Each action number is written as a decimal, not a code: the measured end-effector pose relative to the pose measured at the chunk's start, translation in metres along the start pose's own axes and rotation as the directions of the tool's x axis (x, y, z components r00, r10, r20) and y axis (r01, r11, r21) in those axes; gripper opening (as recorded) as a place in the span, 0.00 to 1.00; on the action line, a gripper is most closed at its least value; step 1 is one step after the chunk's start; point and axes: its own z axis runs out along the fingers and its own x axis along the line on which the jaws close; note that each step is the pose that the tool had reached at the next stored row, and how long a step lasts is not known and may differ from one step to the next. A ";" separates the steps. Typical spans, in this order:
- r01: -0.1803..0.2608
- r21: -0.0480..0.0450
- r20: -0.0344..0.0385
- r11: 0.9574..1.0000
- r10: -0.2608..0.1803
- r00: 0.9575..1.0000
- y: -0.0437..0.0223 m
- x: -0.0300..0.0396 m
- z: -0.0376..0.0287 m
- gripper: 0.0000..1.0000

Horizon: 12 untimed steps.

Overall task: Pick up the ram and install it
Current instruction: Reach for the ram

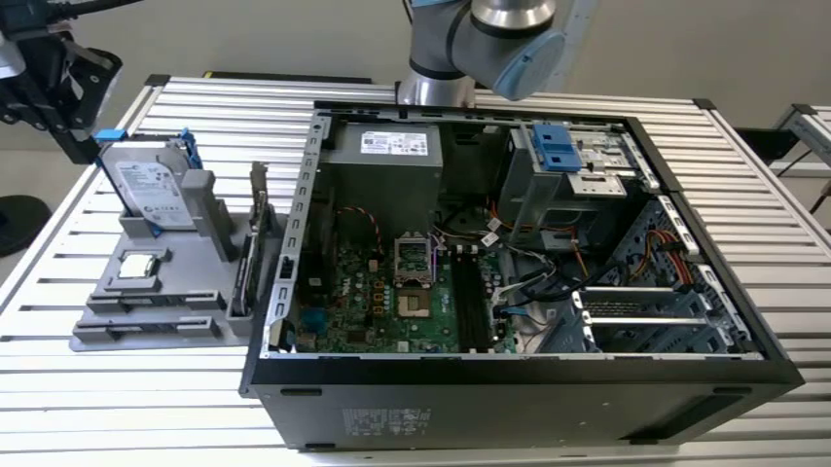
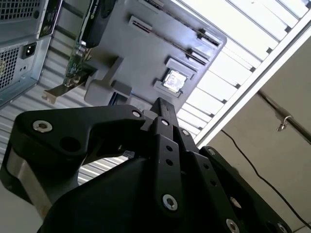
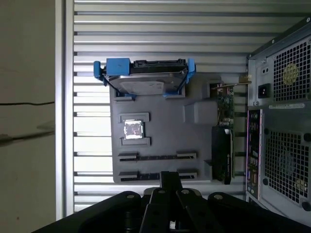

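The hand (image 3: 170, 175) was drawn narrow, its black fingertips closed together with nothing visible between them. In the exterior view it hung in the air above the table's far corner on the exterior view's left, clear of everything below.

In both wrist views a grey holder (image 3: 160, 138) lay beneath it, resting on the slatted metal table (image 1: 104, 409) near the edge on the exterior view's left. At the holder's far end a hard drive (image 3: 146, 86) in a blue caddy stood tilted. A square processor chip (image 3: 133, 129) sat flat in a pocket near the holder's middle. Two long narrow slots (image 3: 158, 157) crossed the holder's near end. They showed as thin dark lines, and I could not tell whether anything sat in them. A card with a metal bracket (image 3: 223, 109) stood on edge along the side of the holder nearest the computer case.

The open computer case (image 1: 520, 394) lay on its side in the middle of the table, just beside the holder. Inside it lay the motherboard (image 1: 364, 292), with long black slots (image 1: 470, 302) running beside the processor socket (image 1: 411, 258), and a power supply (image 1: 389, 146) sat at the far end. I could not tell where the ram lay, whether in those motherboard slots or in the holder.
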 end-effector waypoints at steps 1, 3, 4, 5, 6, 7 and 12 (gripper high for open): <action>0.000 0.000 0.000 1.000 0.000 1.000 -0.0009 0.0000 -0.0001 0.00; 0.000 0.000 -0.001 1.000 0.000 1.000 -0.0024 0.0000 -0.0001 0.00; 0.000 0.000 -0.001 1.000 0.000 1.000 -0.0032 -0.0001 -0.0001 0.00; 0.000 0.000 -0.001 1.000 0.000 1.000 -0.0040 -0.0001 -0.0001 0.00; 0.000 0.000 -0.002 1.000 0.000 1.000 -0.0049 -0.0001 -0.0001 0.00; 0.000 0.000 -0.002 1.000 0.000 1.000 -0.0057 -0.0001 -0.0001 0.00; 0.000 0.001 -0.004 1.000 0.000 1.000 -0.0093 -0.0001 -0.0002 0.00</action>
